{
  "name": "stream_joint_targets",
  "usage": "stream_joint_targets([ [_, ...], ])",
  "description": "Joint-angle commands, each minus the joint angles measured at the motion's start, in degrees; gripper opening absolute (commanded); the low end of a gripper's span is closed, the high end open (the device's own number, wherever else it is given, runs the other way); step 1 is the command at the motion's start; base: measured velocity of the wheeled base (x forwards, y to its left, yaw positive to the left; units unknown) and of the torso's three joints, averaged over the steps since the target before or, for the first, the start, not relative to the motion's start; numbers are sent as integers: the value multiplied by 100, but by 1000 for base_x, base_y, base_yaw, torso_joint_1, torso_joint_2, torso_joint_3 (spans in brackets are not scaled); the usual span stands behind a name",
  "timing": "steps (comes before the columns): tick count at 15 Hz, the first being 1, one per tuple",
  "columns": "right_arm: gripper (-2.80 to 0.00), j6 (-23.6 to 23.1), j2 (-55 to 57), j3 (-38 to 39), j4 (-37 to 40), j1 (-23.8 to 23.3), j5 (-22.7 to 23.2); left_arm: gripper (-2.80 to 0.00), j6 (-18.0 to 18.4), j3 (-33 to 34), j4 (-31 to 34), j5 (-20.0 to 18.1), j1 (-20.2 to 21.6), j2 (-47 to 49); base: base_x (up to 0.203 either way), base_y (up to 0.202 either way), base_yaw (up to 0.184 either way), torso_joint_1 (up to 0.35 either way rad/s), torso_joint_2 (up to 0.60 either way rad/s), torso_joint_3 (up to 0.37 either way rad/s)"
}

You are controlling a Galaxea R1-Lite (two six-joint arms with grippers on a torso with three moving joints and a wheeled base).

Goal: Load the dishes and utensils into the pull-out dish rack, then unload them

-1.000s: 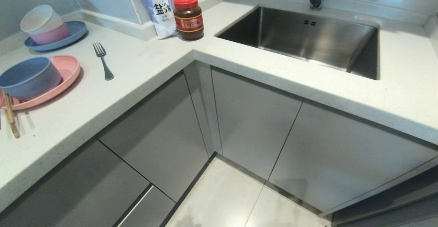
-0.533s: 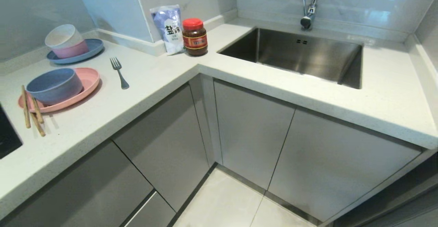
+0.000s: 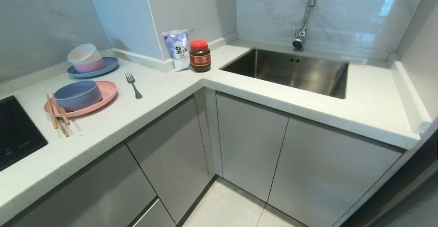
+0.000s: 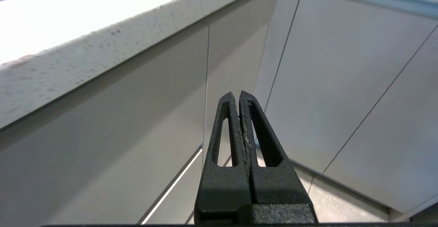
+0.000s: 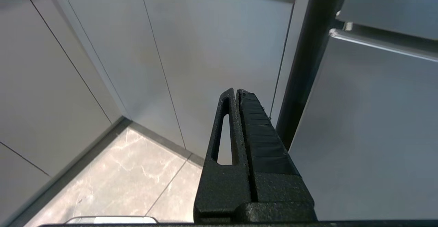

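A flat pale-pink plate [image 3: 108,91] lies on the left stretch of the counter with a blue-grey bowl [image 3: 77,95] sitting on it. At least three wooden chopsticks [image 3: 56,115] rest against the plate's near-left rim. To the plate's right a steel fork [image 3: 133,85] lies flat on the counter. The pull-out dish rack is hidden; every grey cabinet front [image 3: 171,151] is closed. Neither arm shows in the head view. My left gripper [image 4: 238,95] is shut and empty, hanging below the counter edge before the cabinet fronts. My right gripper [image 5: 236,92] is also shut and empty, low before the cabinet doors.
Cream and pink bowls stacked on a blue plate [image 3: 110,65] stand at the back left. A salt bag [image 3: 178,48] and a red-lidded jar [image 3: 200,56] stand in the corner. The steel sink [image 3: 291,70] with its tap [image 3: 303,25] is on the right, a black cooktop [image 3: 15,134] far left.
The whole head view has shifted as the camera rose: counter and dishes now sit lower and smaller, and the cooktop and more wall have come into view. Nothing on the counter moved.
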Motion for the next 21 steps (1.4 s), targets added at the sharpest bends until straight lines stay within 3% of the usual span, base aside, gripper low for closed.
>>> stream_joint_targets([
  [1,-280,0,-24,9,-4,5,0,-280,-10,141,-4,2,2,9,0,0,0,-2,2,206],
  [16,-280,0,-24,9,-4,4,0,-280,24,141,-4,-13,2,8,0,0,0,3,1,204],
  [21,-280,0,-24,9,-4,-3,0,-280,-80,141,-4,19,2,0,0,0,0,2,2,53],
])
